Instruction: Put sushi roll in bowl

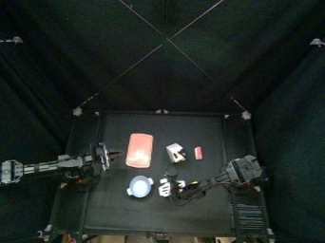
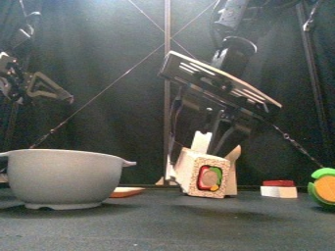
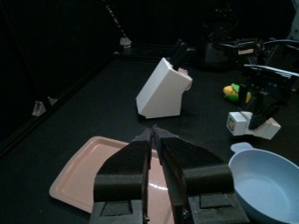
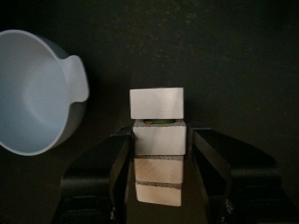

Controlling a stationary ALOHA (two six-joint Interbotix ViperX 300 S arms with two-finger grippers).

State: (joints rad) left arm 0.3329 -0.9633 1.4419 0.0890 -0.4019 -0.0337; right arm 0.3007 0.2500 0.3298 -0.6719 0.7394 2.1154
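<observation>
Left tool (image 3: 155, 140) pressed together, hovering over orange slab (image 3: 93, 166). Bowl (image 2: 59, 176) on tabletop (image 2: 170, 225), left of centre. Sushi roll (image 4: 159, 131) just beside bowl, gripped between right tool's (image 4: 160, 162) jaws, lifted slightly.

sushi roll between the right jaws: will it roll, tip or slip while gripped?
The sushi roll looks blocky with flat white sides, so it probably won't roll, and it is already gripped between the right gripper's jaws. In the front view it hangs tilted in the grip, above the table. Its surface looks smooth, so possibly slippery.
</observation>
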